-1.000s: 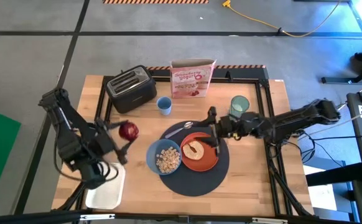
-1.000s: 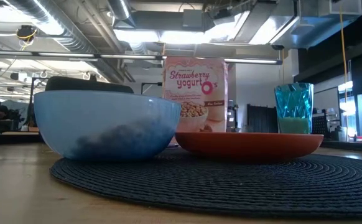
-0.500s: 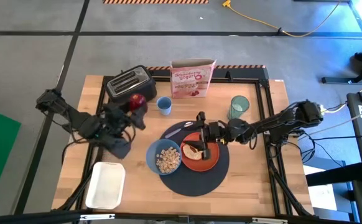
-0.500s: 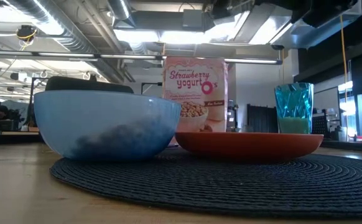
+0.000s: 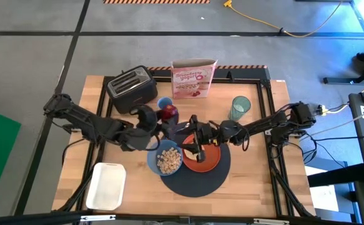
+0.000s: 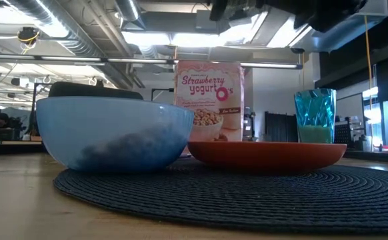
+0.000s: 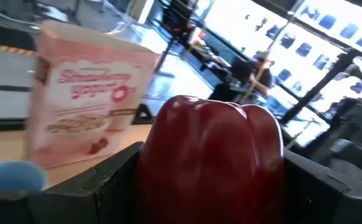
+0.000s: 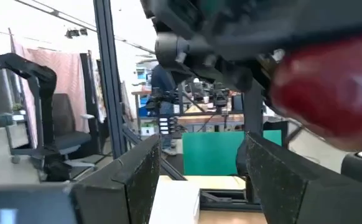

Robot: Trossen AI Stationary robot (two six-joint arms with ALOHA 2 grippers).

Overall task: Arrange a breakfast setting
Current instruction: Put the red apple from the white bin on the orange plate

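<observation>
- On the wooden table (image 5: 97,94), seen from overhead, a white tray (image 5: 105,186) lies nearest the camera's lower edge, at about 8 o'clock from the round dark-grey mat (image 5: 197,178).
- On that mat, a blue bowl (image 5: 164,157) of cereal (image 5: 168,159) sits at 9 o'clock from the orange plate (image 5: 207,161); the toast on the plate is partly hidden under the right arm.
- The right gripper (image 5: 193,140) reaches in from 3 o'clock and hangs over the plate's far-left rim; its fingers stand apart with nothing between them.
- The left gripper (image 5: 163,116) comes in from 9 o'clock, clenched on a red apple (image 5: 168,113), held above the table just beyond the bowl.
- A small blue cup (image 5: 163,102) stands right behind the apple; a translucent green cup (image 5: 240,107) stands at 1 o'clock off the mat.
- Farthest back, a black toaster (image 5: 131,88) sits at 11 o'clock and a pink cereal box (image 5: 194,79) at 12.
</observation>
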